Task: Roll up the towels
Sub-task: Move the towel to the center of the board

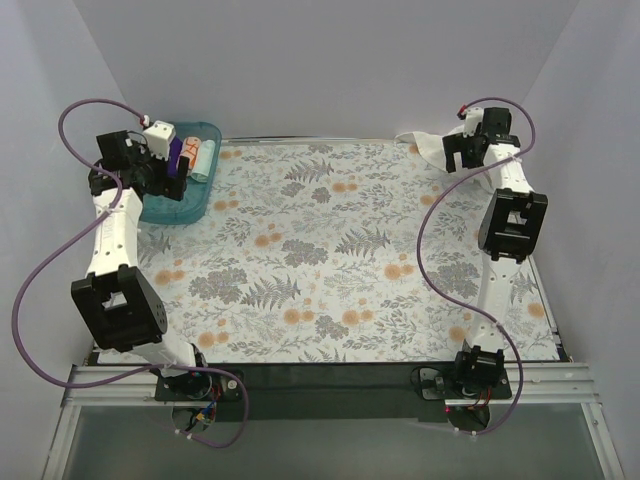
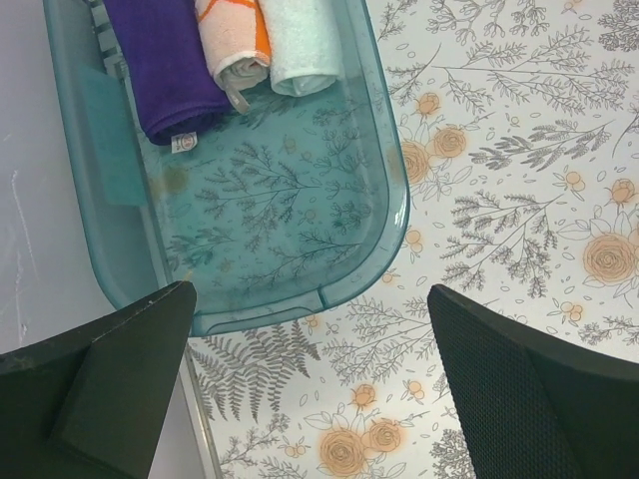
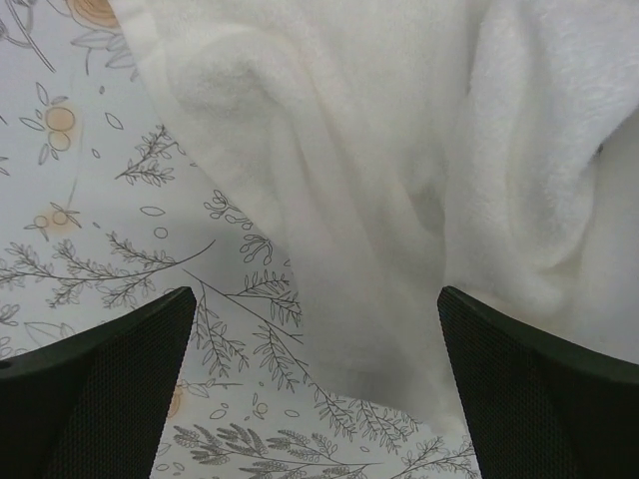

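- Three rolled towels are lying side by side at the far end of the teal translucent plastic tray (image 2: 391, 190): the dark purple terry roll (image 2: 165, 70), the white-and-orange roll (image 2: 232, 40) and the pale teal roll (image 2: 310, 45), each touching its neighbour.
- One large plain white terry towel (image 3: 399, 150) is lying crumpled and unrolled, well apart from the tray, at the opposite far corner of the floral-patterned sheet (image 1: 330, 250).
- We are hovering the left gripper (image 2: 310, 297) over the tray's bare near end, its jaws spread wide with nothing between them.
- We are holding the right gripper (image 3: 315, 294) just above the white towel, far from the tray, its jaws equally wide and empty.
- We are judging the step in hand to be fetching this last towel onto open sheet beside the tray.
- We are aiming for a single hem or corner, not the bunched middle, so the cloth is unfolding as it is dragging.
- We are wanting it flat before rolling, with the left arm staying over the tray.
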Controlling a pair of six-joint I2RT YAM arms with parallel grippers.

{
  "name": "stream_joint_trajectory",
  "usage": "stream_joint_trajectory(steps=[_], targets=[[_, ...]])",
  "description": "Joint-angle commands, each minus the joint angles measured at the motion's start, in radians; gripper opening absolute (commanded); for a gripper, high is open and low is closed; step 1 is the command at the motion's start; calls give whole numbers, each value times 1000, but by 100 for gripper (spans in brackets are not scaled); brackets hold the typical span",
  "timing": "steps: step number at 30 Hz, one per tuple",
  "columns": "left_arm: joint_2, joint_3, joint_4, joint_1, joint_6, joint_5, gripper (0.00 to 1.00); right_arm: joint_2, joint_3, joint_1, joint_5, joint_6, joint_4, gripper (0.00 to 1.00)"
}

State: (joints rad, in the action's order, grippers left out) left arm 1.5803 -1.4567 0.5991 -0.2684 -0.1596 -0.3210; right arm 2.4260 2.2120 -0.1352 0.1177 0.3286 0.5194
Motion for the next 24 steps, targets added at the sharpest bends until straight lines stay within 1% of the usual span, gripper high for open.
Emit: stream_joint_trajectory(steps=[1, 2, 3, 5, 6, 7, 8, 10, 11, 12, 13, 14, 15, 16, 17, 18, 19, 20, 21, 22, 23, 24], targets=[[-82, -42, 31, 0, 2, 8, 98, 30, 48, 11, -38, 38, -58, 93], [-79, -48, 36, 1, -3, 8, 98, 39, 46, 11, -52, 46, -59, 89], [-77, -57, 42, 1, -6, 8, 98, 48, 41, 11, -62, 55, -68, 75], [-74, -77, 51, 0, -9, 3, 98, 56, 26, 11, -90, 79, -76, 52], [-72, -82, 59, 0, -12, 0, 98, 56, 18, 11, -95, 89, -76, 25], [-72, -90, 60, 0, -14, 0, 98, 50, 9, 11, -98, 93, -75, 9], [-75, -93, 67, 1, -14, -6, 98, 39, -18, 11, -84, 95, -71, 2], [-78, -97, 71, 0, -14, -10, 98, -16, -43, 11, -31, 95, -27, 1], [-85, -105, 74, 1, -12, -18, 98, -42, -54, 17, 41, 89, -3, 1], [-88, -106, 86, 0, -8, -47, 98, -74, -99, 22, 87, 61, 48, 1], [-94, -106, 94, 1, 11, -76, 98, -155, -139, 28, 138, 49, 68, 1], [-108, -96, 99, 0, 14, -96, 98, -203, -188, 57, 214, 44, 83, 1], [-114, -90, 109, 1, 17, -146, 98, -310, -325, 81, 233, 47, 91, 1], [-118, -85, 123, 1, 34, -170, 98, -367, -390, 107, 250, 49, 88, 1], [-124, -79, 133, 3, 34, -180, 98, -421, -463, 176, 290, 46, 88, 1], [-134, -74, 157, 5, 35, -203, 98, -524, -519, 207, 316, 18, 87, 1], [-137, -70, 168, 5, 35, -213, 98, -569, -634, 238, 336, -12, 85, 1], [-144, -65, 180, 5, 40, -223, 98, -612, -684, 303, 386, -41, 82, 1], [-160, -44, 195, 5, 38, -230, 98, -681, -730, 342, 405, -69, 74, 1], [-167, -31, 202, 3, 40, -249, 98, -709, -821, 382, 419, -136, 68, 1], [-175, -18, 205, 5, 38, -260, 98, -734, -862, 470, 462, -169, 58, 1], [-181, 4, 218, 5, 37, -273, 98, -766, -906, 517, 497, -206, 29, 1]])
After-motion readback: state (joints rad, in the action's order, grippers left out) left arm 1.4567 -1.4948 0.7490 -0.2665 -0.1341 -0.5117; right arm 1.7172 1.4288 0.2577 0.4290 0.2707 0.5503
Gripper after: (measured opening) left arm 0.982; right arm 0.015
